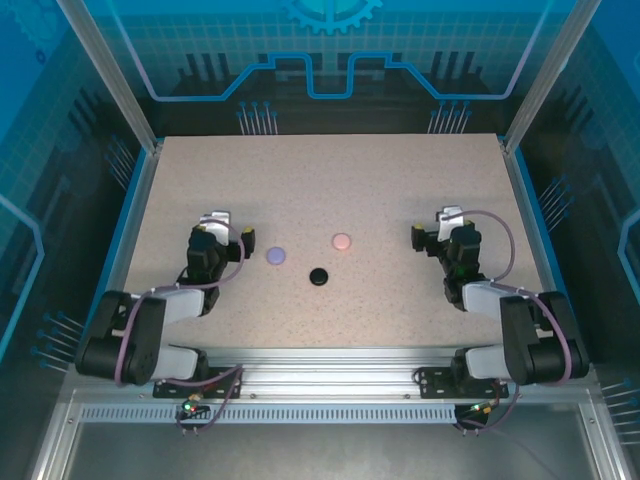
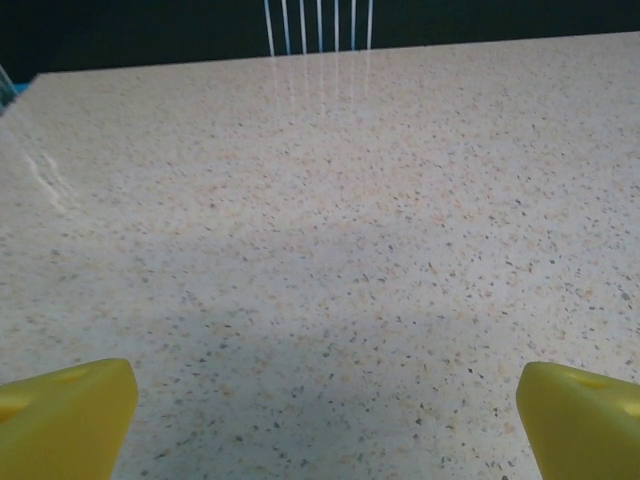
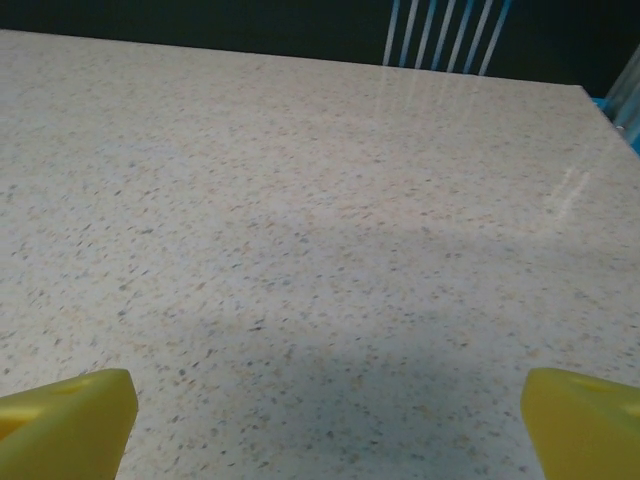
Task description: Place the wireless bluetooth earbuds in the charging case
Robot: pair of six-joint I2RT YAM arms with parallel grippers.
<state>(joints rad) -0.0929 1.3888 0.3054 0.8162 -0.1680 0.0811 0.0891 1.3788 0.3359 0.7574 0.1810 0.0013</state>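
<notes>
While both arms sit folded low at the near edge, the top view shows the left pincer [image 1: 225, 225] and the right pincer [image 1: 437, 222] resting over the speckled beige stone-look table top [image 1: 330, 170], well apart from each other, both pointing toward the far edge. Between them lie three small round charging cases. The lavender round case [image 1: 277, 255] lies near the left pincer, on its right side and slightly back toward the arm bases. The pale pink round case [image 1: 342, 241] lies about midway between the two pincers. The glossy black round case [image 1: 319, 276] lies closer to the bases than both pincers, between and just behind the other two cases. None of the cases touches another or either pincer. Whether their lids are up is too small to tell.

In the left wrist view, the left pincer [image 2: 325, 405] is spread wide, its two yellow fingertips [image 2: 70, 410] at the bottom corners with bare table top [image 2: 330, 220] between them; it grips nothing. Thin pale vertical bars [image 2: 320, 25] stand beyond the far table edge.

In the right wrist view, the right pincer [image 3: 325, 412] is likewise spread wide and empty, its yellow fingertips [image 3: 65, 415] low in the corners over bare table top [image 3: 300, 200], with light blue bars [image 3: 440, 35] ahead of it, slightly to its right.
</notes>
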